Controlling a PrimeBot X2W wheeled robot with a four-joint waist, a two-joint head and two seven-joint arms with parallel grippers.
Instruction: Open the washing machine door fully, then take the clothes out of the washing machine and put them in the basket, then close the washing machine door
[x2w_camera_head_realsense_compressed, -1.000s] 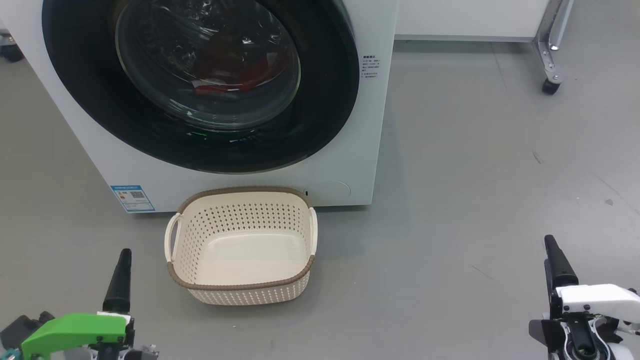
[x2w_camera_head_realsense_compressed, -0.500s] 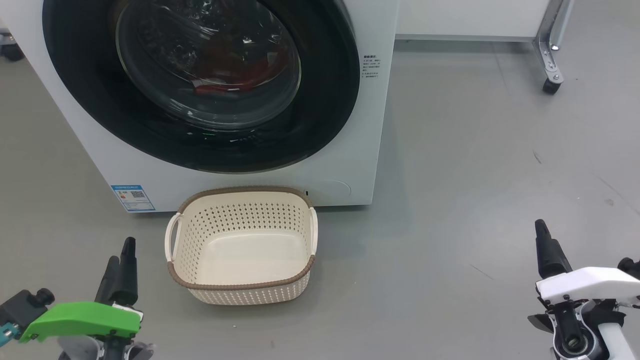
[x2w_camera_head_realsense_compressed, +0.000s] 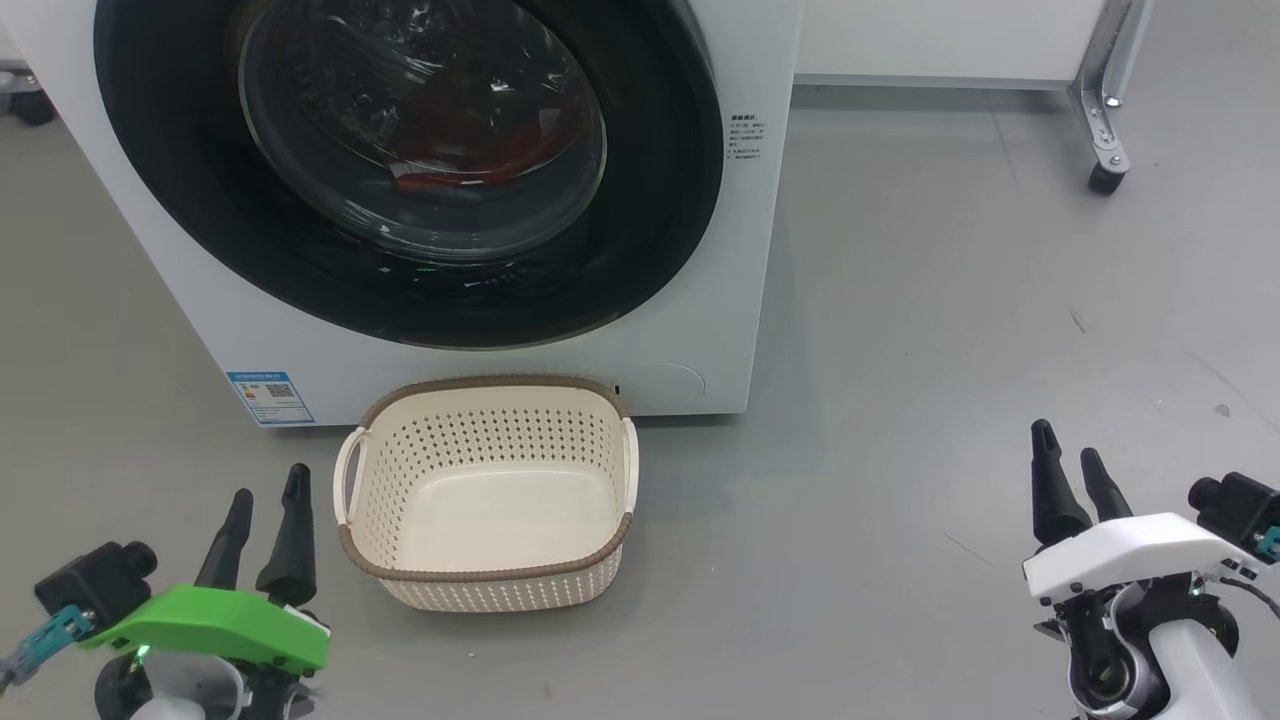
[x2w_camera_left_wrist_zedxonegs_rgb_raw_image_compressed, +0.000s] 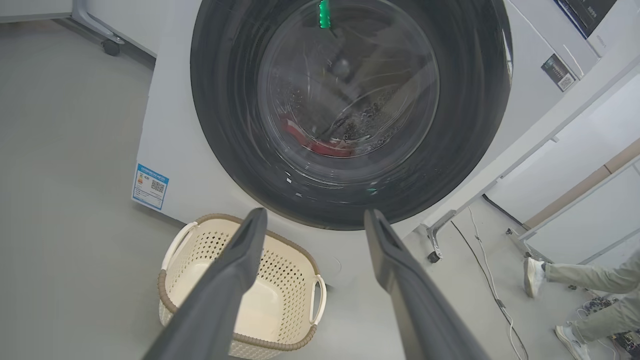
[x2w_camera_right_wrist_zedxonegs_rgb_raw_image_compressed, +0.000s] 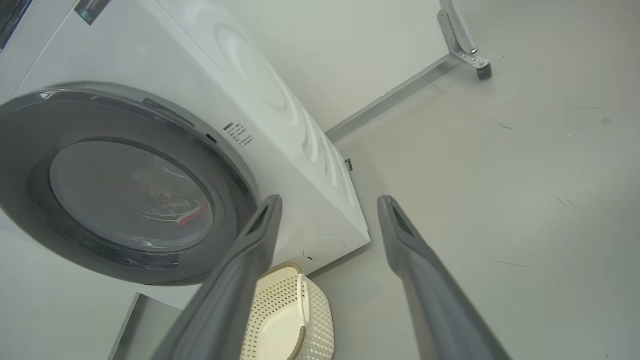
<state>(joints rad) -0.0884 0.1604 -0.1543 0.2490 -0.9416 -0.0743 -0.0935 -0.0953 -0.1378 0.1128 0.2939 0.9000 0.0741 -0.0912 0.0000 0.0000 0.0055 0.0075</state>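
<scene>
The white washing machine (x2w_camera_head_realsense_compressed: 700, 300) fills the upper left of the head view. Its round black-rimmed door (x2w_camera_head_realsense_compressed: 660, 200) is closed against the front. Red clothes (x2w_camera_head_realsense_compressed: 470, 150) show through the glass bowl, and again in the left wrist view as clothes (x2w_camera_left_wrist_zedxonegs_rgb_raw_image_compressed: 320, 145). The cream basket (x2w_camera_head_realsense_compressed: 488, 575) sits empty on the floor just in front of the machine. My left gripper (x2w_camera_head_realsense_compressed: 268, 490) hovers low, left of the basket, open and empty. My right gripper (x2w_camera_head_realsense_compressed: 1068, 445) hangs far to the right over bare floor, open and empty.
A metal frame leg on a castor (x2w_camera_head_realsense_compressed: 1103, 178) stands at the back right. A white cabinet base (x2w_camera_head_realsense_compressed: 940, 40) runs behind it. A person's feet (x2w_camera_left_wrist_zedxonegs_rgb_raw_image_compressed: 535, 275) and cables lie to the right in the left wrist view. Grey floor (x2w_camera_head_realsense_compressed: 900, 350) stretches right of the machine.
Both grippers have risen and turned so that both fingers of each now show; the left one has drifted toward the basket, the right one slightly left. The camera has shifted a little.
</scene>
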